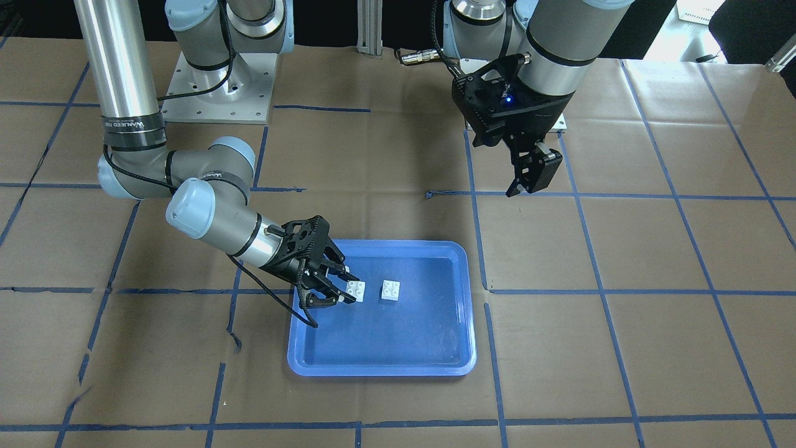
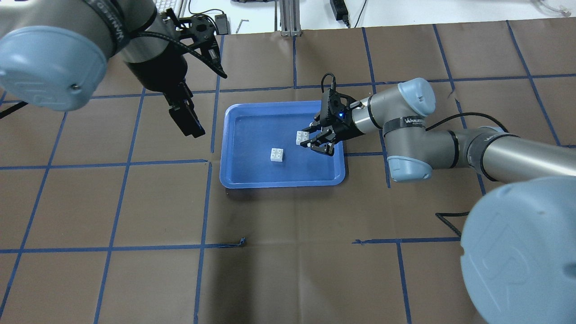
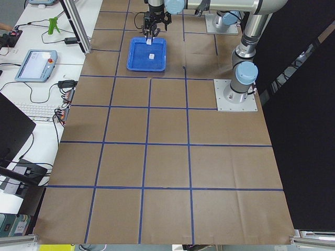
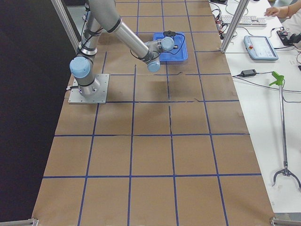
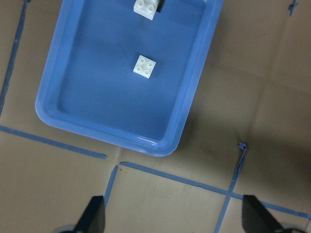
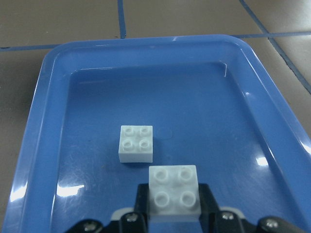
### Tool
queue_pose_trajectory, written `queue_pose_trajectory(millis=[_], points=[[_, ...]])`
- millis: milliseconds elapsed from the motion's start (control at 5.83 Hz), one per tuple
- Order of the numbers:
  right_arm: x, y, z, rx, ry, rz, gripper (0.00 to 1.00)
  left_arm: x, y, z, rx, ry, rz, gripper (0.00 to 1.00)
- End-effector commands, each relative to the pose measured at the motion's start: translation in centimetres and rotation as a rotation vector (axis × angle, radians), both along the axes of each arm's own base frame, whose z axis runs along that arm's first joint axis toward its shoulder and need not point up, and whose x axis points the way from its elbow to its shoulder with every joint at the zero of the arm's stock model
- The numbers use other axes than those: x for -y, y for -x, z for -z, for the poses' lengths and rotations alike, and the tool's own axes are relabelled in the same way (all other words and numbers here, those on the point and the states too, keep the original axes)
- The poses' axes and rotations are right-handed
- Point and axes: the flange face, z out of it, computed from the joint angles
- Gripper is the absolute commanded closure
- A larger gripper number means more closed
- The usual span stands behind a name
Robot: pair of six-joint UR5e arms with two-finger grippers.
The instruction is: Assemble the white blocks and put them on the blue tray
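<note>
Blue tray point(image 1: 380, 368) lying flat on the counter point(image 1: 622, 323) (brown paper marked into squares by blue tape), with both task pieces inside its raised rim. The first white block point(image 1: 356, 290), studs up, is gripped between the two fingers of the right pincer point(image 1: 346, 287), which reaches in over the tray's short side nearest the right arm. The jaws are drawn in narrowly against opposite side walls of that block, as the right wrist view shows. Whether the gripped block rests on the tray floor or hangs just above it cannot be told. The second white block point(image 1: 390, 290), also studs up, stands free on the tray floor near the middle. It is just beside the first block but apart from it, with a strip of blue bottom showing between them. The left pincer point(image 1: 527, 176) hangs above the counter on the side of the tray toward the left arm, well apart from the tray, and grips nothing. Its fingertips point(image 5: 95, 214) stand wide apart at the lower corners of the left wrist view, which looks down on the tray and both blocks.
</note>
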Motion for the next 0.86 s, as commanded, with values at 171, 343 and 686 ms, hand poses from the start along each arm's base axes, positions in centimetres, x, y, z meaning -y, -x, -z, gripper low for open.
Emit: queue_pose_trajectory(millis=[171, 343, 686], points=[[-1.1, -1.9, 1.7, -0.009, -0.025, -0.016, 0.69, -0.3, -1.5, -0.9, -0.002, -0.001, -0.422, 0.01], [-1.2, -2.0, 2.6, -0.007, -0.025, -0.019, 0.70, 0.0, -2.2, -1.4, -0.009, 0.004, -0.575, 0.01], [-1.4, -2.4, 3.2, -0.008, -0.027, -0.025, 0.69, 0.3, -2.3, -2.2, -0.023, 0.035, -0.873, 0.01]])
